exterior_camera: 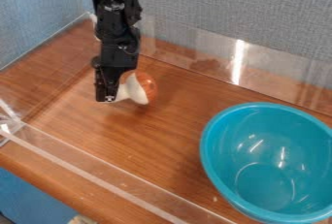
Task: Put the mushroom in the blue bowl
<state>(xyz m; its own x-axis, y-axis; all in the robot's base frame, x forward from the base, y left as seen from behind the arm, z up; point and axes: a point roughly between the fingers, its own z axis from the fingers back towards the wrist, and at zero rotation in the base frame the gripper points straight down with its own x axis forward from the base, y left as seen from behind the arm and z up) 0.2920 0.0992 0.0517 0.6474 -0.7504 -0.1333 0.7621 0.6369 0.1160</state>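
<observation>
1. Camera view, upper left: the black arm comes straight down from the top edge, and its gripper (112, 92) points down at the wooden table (130, 155).
2. Right at the fingertips sits the mushroom (140, 89), cream stem toward the fingers, orange-brown cap poking out to the right. The jaws stand narrow and close against the stem; they look pinched on it, though the dark fingers hide the exact contact.
3. The mushroom is low, at or just above the wood; I cannot tell whether it rests on the surface or hangs clear of it.
4. Lower right: the blue bowl (223, 136), big and glossy, mouth open upward, its rim cut off by the right and bottom edges of the frame. It stands well apart from the mushroom.
5. Between them runs a bare stretch of brown wood.
6. Edges now: a clear plastic wall (78, 160) runs along the near side of the table, from the left corner down toward the bottom edge. Another clear panel (234, 58) stands along the back, before the grey backdrop (259, 10).
7. The gripper is near the left back corner of that clear enclosure, with more room to its right than to its left.
</observation>
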